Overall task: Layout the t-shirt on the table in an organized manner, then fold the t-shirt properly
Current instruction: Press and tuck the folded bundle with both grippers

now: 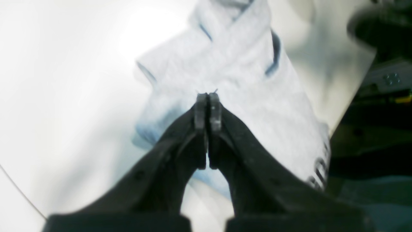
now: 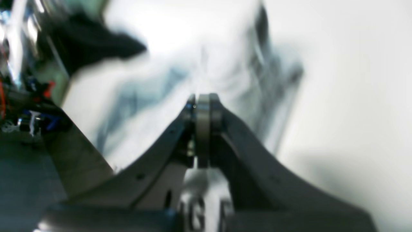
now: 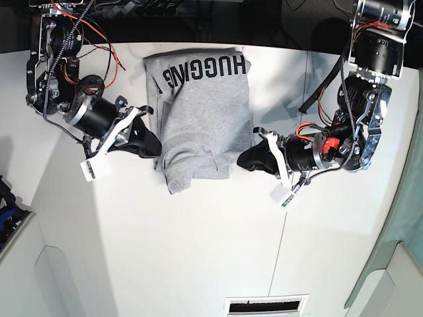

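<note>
left claw (image 3: 243, 158) and right claw (image 3: 154, 146), both pressed together and empty, flank the t-shirt (image 3: 201, 112), whose long axis runs between them up the table (image 3: 198, 251), each about equally near.

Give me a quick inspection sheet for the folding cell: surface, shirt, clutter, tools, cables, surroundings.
Surface: large white smooth table, thin dark seam line running down its right part.
Job's things: light heather-grey cotton t-shirt with black "HUGGING" lettering, partly folded into a narrow strip, lettering at the far edge.
Clutter: nothing seen.
Tools: left tool shut, over the shirt in its wrist view, holding nothing seen; right tool shut, at the shirt's other side edge; contact cannot be told.
Cables: red and black wires loose on the right arm; a black strap hangs off the left arm.
Surroundings: vent slot at the near table edge.
</note>
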Controlling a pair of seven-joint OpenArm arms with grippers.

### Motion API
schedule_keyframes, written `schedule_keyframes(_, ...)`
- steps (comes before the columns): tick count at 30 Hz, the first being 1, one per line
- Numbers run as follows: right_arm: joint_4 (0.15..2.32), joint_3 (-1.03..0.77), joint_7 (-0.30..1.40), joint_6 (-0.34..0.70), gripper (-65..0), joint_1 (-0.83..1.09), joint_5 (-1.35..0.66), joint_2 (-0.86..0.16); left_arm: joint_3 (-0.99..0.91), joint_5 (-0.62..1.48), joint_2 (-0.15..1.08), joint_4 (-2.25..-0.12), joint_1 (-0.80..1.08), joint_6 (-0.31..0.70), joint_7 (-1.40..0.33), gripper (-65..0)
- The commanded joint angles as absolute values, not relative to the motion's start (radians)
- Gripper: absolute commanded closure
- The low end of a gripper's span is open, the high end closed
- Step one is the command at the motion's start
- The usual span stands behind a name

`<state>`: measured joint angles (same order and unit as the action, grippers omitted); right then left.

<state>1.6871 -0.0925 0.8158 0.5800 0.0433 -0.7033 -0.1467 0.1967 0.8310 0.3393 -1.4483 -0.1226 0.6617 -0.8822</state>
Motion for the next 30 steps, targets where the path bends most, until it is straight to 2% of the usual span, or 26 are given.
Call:
schedule_keyframes(1,1.694,-0.062,0.799,0.59,0.0,0.017,-0.697,-0.146,0.197,0.847,0.335,-1.483,-0.116,0.675,-0.864,0.0)
schedule_keyframes(5,1.631,0.078,0.743,0.587,0.0,-0.023,-0.527,-0.146,0.197,0.826,0.315,-1.483,0.0,0.678,-0.816,0.0)
schedule_keyframes(8,1.528,0.133,0.65,0.579,0.0,-0.026,-0.407,-0.146,0.197,0.716,0.285,-1.473,0.086,0.678,-0.72,0.0)
schedule_keyframes(13,1.28,0.152,0.609,0.579,0.0,-0.081,-0.374,-0.147,0.197,0.593,0.223,-1.359,0.125,0.678,-0.611,0.0)
schedule_keyframes(16,1.237,0.15,0.602,0.579,0.0,-0.105,-0.381,-0.147,0.197,0.579,0.205,-1.329,0.113,0.678,-0.603,0.0)
schedule_keyframes(21,1.352,0.15,0.617,0.579,0.0,-0.107,-0.464,-0.146,0.174,0.598,0.217,-1.434,0.105,0.679,-0.672,0.0)
schedule_keyframes(24,1.486,0.149,0.686,0.579,0.0,-0.101,-0.479,-0.147,0.134,0.662,0.237,-1.557,0.113,0.685,-0.746,0.0)
schedule_keyframes(30,1.733,0.116,0.83,0.574,0.0,0.015,-0.546,-0.204,0.052,0.745,0.327,-1.75,0.251,0.685,-0.788,0.0)
